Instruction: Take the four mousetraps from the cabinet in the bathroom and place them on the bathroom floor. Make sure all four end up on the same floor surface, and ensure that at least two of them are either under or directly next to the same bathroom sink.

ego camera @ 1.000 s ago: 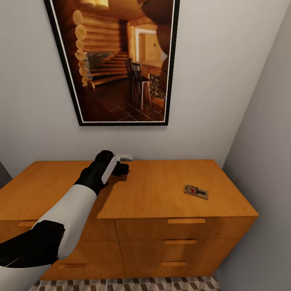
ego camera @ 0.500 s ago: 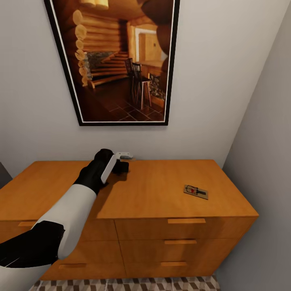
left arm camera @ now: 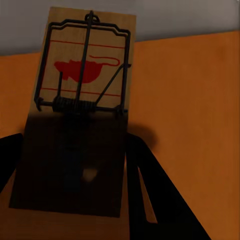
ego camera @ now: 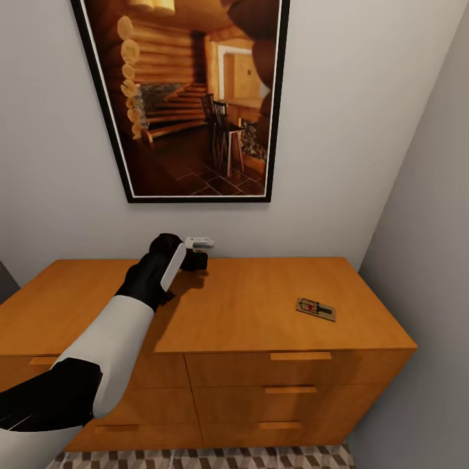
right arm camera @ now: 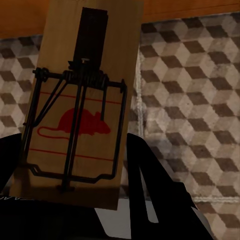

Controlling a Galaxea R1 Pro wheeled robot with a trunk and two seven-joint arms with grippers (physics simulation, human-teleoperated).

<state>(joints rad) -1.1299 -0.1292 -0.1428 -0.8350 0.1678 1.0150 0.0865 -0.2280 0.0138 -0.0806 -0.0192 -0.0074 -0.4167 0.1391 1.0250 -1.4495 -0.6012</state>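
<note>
My left gripper (ego camera: 197, 251) hovers just above the back of the orange-brown cabinet (ego camera: 260, 293), near the wall. In the left wrist view a mousetrap (left arm camera: 85, 75) with a red mouse print sits between the dark fingers (left arm camera: 145, 175), and the left gripper (left arm camera: 70, 150) is shut on it. Another mousetrap (ego camera: 316, 309) lies flat on the cabinet top at the right. In the right wrist view my right gripper (right arm camera: 72, 150) is shut on a further mousetrap (right arm camera: 85, 115), held over the cube-patterned bathroom floor (right arm camera: 200, 100).
A large framed picture (ego camera: 189, 98) hangs on the wall above the cabinet. A side wall (ego camera: 423, 260) stands close to the cabinet's right end. Drawer handles (ego camera: 300, 355) face me, and a strip of tiled floor (ego camera: 260, 457) shows below.
My left gripper has risen slightly and drawn a little toward the back wall. The mousetrap at the right of the cabinet top has not moved.
</note>
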